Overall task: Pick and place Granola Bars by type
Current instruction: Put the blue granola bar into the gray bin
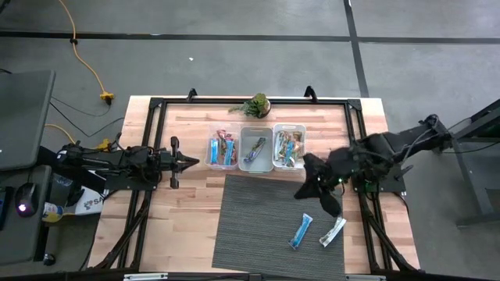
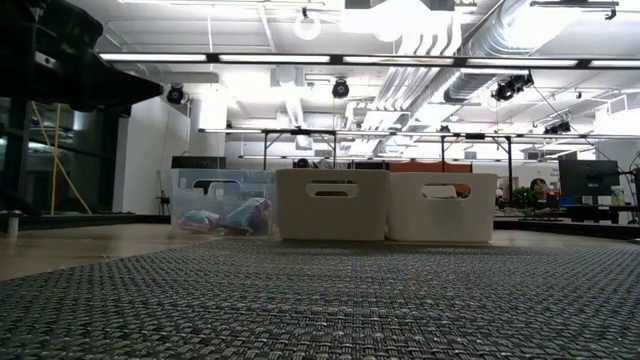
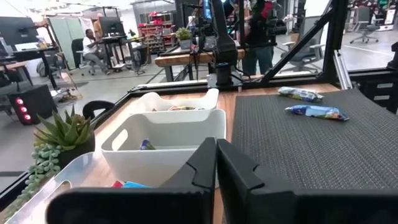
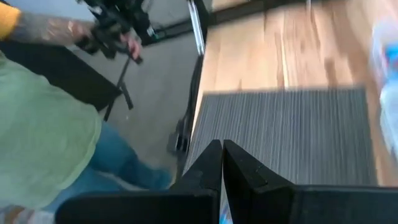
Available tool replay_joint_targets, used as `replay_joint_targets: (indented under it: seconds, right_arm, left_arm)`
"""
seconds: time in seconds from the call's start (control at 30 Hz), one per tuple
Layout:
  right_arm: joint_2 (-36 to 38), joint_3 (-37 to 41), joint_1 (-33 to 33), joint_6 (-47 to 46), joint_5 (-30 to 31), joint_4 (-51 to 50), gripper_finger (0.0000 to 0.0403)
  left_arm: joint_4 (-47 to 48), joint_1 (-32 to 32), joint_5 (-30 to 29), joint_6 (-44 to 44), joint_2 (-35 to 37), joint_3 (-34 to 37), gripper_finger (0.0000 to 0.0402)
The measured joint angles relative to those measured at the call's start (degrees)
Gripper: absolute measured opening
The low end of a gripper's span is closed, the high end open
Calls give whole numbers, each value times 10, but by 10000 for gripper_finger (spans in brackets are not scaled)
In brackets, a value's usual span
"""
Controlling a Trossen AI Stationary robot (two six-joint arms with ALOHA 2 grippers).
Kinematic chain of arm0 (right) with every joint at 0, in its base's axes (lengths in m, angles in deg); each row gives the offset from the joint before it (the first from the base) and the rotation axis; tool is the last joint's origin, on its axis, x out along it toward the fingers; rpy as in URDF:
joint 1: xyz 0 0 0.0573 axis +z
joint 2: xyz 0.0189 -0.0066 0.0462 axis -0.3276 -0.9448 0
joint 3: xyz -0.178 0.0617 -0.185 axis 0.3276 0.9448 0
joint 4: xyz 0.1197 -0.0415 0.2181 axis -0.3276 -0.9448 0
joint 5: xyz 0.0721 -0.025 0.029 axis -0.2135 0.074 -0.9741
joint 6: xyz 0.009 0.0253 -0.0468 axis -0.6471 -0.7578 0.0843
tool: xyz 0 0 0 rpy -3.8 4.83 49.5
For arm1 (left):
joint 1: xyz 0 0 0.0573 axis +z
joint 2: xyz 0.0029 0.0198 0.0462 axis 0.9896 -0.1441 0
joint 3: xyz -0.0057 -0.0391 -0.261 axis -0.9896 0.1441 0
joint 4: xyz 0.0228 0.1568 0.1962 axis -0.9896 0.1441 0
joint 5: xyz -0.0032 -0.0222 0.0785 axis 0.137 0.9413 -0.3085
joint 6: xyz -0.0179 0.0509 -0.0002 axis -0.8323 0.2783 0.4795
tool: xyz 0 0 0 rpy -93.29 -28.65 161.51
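On the mat's (image 1: 258,226) near right part lie two loose bars, just beside each other but apart: a blue bar (image 1: 301,231) and a white bar (image 1: 333,232). Each has its long axis slanted, near end to the left, far end leaning right. Mat to their left is bare out to its left edge, and bare wood of the table (image 1: 176,211) runs on beyond that.

Just past the bars, over the mat's right edge, hangs the right gripper (image 1: 316,187), its fingers (image 4: 217,165) clenched with nothing between them; its wrist view looks across the mat and wood to a person in a green top and jeans beyond the table edge.

Level with it, at the table's left side off the mat, the left gripper (image 1: 194,162) points toward the bins, its fingers (image 3: 214,168) pressed together and empty.

Beyond the mat's far edge three bins stand in a row, side by side. The left bin (image 1: 224,149) holds blue and pink-red bars lying with long axes running near to far. The middle bin (image 1: 255,148) holds a single bluish bar on a slant. The right bin (image 1: 288,147) holds a jumble of several, pointing various ways.

Farthest, at the table's back edge behind the middle bin, sits a plant (image 1: 255,105).
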Motion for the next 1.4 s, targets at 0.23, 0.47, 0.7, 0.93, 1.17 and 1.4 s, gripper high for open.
replay_joint_targets:
  seconds: [0.23, 0.47, 0.7, 0.93, 1.17, 1.4]
  right_arm:
    - [0, 0, 110, -246, 48, -146, 0]
    - [-12, 2, 228, -692, 57, -323, 0]
    - [-64, 2, 290, -823, 26, -332, 0]
    - [-138, 2, 292, -867, -12, -340, 0]
    - [-217, 2, 306, -941, -54, -317, 0]
    - [-257, 2, 297, -976, -34, -282, 0]
  left_arm:
    - [0, 0, -2, 12, 0, 0, 3]
    - [0, 0, -5, 14, 0, 0, 2]
    - [0, 0, -5, 12, 0, 0, 1]
    - [-1, 0, -5, -11, 0, 0, 0]
    - [-1, 0, -5, -64, 0, 0, 0]
    - [-1, 0, -4, -64, 0, 0, 0]
